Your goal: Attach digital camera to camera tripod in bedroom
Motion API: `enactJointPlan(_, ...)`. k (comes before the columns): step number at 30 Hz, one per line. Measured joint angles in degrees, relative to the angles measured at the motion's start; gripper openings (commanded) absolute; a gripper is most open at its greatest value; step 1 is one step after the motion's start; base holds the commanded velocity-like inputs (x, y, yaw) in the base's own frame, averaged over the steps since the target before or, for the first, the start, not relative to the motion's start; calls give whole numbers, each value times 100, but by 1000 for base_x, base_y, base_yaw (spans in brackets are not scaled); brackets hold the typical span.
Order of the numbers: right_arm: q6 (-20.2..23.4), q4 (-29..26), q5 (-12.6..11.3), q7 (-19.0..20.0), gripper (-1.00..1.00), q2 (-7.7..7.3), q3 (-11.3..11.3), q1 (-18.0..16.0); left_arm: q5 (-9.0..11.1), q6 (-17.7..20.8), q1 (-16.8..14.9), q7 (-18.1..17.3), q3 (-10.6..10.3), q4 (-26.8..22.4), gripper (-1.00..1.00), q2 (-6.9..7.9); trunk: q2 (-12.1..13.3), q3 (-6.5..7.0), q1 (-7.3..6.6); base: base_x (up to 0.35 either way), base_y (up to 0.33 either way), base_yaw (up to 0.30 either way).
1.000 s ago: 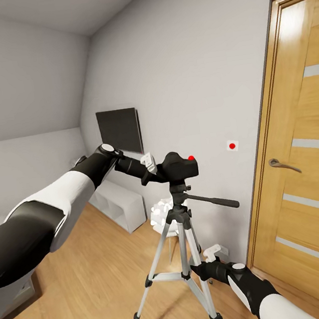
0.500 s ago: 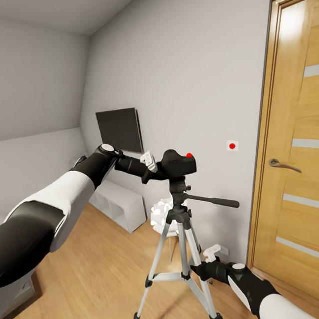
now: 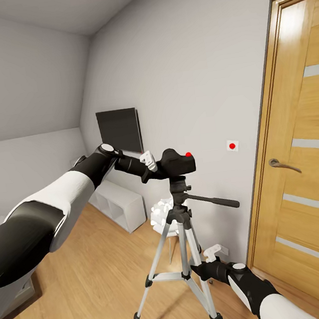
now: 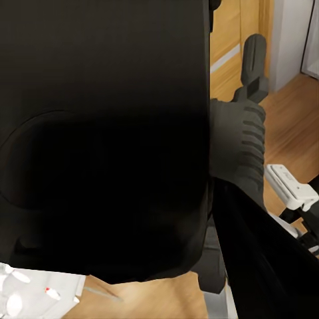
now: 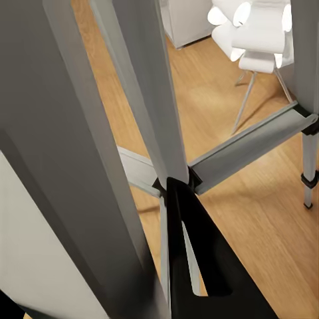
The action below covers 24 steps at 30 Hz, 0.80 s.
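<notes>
— Two arms out; which one has the camera?

— My left. Its jaws (image 3: 156, 167) are clamped on the digital camera (image 3: 179, 164), holding it from the side away from the door (image 3: 305, 160). From the head the camera sits right over the black head of the camera tripod (image 3: 182, 222); whether its base touches the mount or hangs just above, I can't tell. Through my left wrist the camera body (image 4: 100, 133) blocks most of what I see, with the tripod's head (image 4: 239, 149) just beside it.

— So what does seating it turn on?

— One line: the tripod's centre column runs straight up, and the camera's underside has to come down along it, level. The pan handle (image 3: 213, 201) sticks out toward the door, clear of my left arm.

— And your right?

— Low, near the tripod's legs. Its jaws (image 3: 201, 269) look close around one leg (image 5: 149, 93), but I can't tell if they grip it. I judge it's there to steady the stand.
</notes>
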Motion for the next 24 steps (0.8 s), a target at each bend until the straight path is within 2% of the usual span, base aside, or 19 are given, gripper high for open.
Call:
enactJointPlan(17, 4, -4, 3, 21, -100, -10, 0, 0, -18, -16, 0, -96, -17, 3, -100, 4, 0, 0, 0, 0, 0, 0)
enactJointPlan(24, 14, -13, 8, 28, -100, -14, -5, 1, -19, -39, 0, -132, -24, -6, -100, 56, 1, 0, 0, 0, 0, 0)
